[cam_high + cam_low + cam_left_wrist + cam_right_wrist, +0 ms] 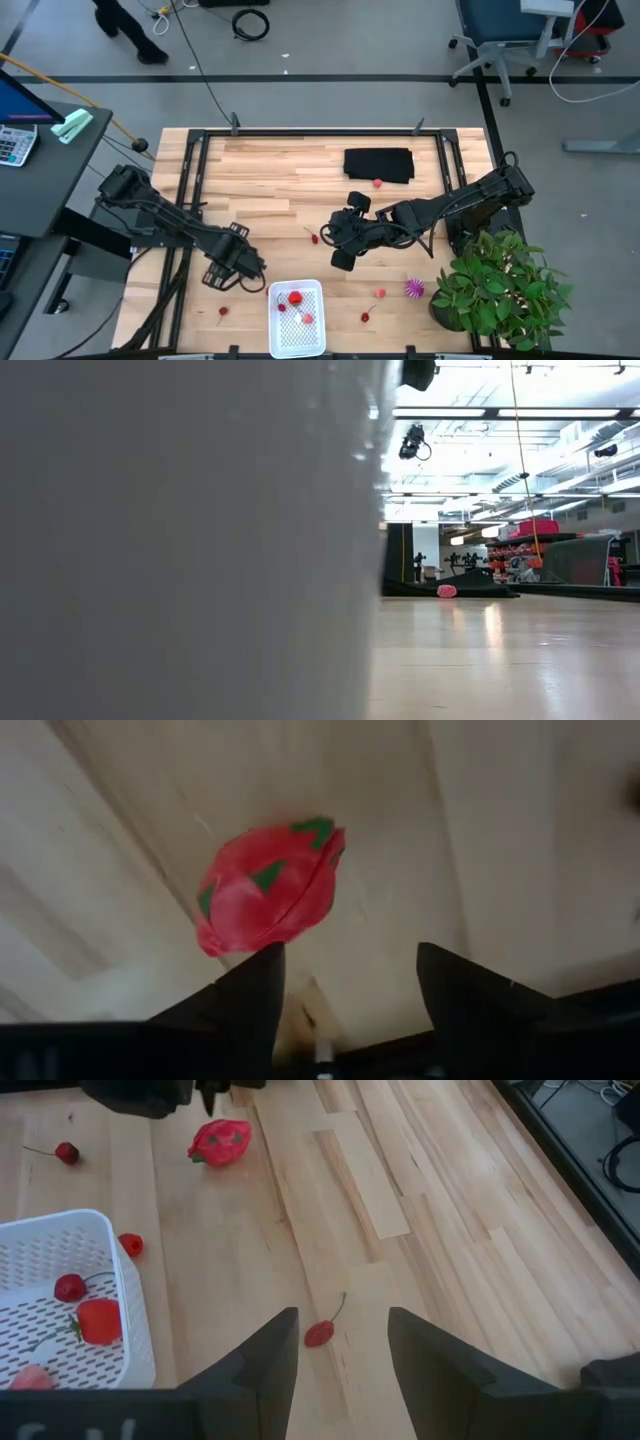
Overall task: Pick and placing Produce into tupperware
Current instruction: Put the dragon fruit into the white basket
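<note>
The left pincer point(345, 995) hangs spread over the surface point(280, 170), the large red-pink piece point(268, 886) lying just ahead of its fingers, ungrasped; the gap looks set to straddle it. The right pincer point(340, 1345) hovers spread near mid-surface, a small cherry point(320, 1332) between its fingertips in its wrist view, probably its next pick. The tupperware point(298, 318) sits at the near edge, several red pieces inside; one red berry point(130, 1244) lies just beside its wall.
</note>
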`<state>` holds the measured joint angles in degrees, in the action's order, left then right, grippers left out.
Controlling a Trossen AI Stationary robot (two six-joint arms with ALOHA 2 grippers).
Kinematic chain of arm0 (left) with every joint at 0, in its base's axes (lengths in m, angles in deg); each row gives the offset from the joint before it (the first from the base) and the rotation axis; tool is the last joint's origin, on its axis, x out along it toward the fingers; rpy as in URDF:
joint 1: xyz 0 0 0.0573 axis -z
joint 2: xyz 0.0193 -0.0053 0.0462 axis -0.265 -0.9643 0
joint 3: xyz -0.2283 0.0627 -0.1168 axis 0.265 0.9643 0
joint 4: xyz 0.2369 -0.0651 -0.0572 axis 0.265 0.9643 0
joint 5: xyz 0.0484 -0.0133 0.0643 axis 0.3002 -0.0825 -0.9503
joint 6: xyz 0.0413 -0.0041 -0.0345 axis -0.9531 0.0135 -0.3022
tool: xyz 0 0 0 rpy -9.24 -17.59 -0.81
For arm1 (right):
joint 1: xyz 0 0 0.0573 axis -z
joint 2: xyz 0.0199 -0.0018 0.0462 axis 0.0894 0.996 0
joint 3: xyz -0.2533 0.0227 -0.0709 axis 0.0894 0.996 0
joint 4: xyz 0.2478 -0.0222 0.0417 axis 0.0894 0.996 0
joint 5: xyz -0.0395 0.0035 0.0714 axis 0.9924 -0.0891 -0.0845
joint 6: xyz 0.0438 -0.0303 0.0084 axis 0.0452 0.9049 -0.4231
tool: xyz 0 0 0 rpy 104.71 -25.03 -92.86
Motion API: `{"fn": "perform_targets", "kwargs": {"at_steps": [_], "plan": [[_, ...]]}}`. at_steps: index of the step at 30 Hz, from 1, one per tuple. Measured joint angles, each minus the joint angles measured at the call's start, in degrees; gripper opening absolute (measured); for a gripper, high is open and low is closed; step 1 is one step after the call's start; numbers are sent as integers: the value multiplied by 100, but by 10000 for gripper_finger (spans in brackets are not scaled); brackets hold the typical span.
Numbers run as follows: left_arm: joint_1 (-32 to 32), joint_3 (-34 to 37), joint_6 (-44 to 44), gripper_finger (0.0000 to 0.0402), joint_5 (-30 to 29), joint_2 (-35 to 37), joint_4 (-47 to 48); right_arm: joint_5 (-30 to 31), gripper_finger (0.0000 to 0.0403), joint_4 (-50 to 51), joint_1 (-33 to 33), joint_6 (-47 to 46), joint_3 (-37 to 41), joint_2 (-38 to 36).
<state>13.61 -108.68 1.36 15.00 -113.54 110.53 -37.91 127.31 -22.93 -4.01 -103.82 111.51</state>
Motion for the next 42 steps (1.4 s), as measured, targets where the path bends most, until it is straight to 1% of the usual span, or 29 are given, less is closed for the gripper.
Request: {"fn": "perform_targets", "kwargs": {"at_steps": [3, 6, 8, 11, 16, 22, 27, 35, 42], "plan": [[2, 138, -265, 250, -385, 0, -26, 0, 165, -1, 0, 7, 0, 0], [0, 174, -540, 250, -917, 0, -76, 0, 164, -2, 3, 9, 0, 0], [-2, 174, -660, 248, -1092, 0, -246, 2, 164, -2, 4, 11, 0, 0], [-2, 174, -823, 246, -1102, -8, -438, 2, 164, -2, 4, 11, 0, 0], [20, 170, -840, 251, -1101, -204, -452, 1, 164, -2, 4, 16, 0, 0], [28, 161, -1099, 254, -1122, -684, -418, 2, 164, -2, 4, -22, 0, 0], [11, 163, -1104, 253, -1109, -1014, -426, 2, 164, -4, 4, -33, 0, 0], [9, 165, -1083, 254, -1116, -1097, -427, 2, 164, -4, 4, -35, 0, 0], [9, 157, -612, 237, -1098, -1099, -403, 2, 164, -4, 4, -35, 0, 0]]}}
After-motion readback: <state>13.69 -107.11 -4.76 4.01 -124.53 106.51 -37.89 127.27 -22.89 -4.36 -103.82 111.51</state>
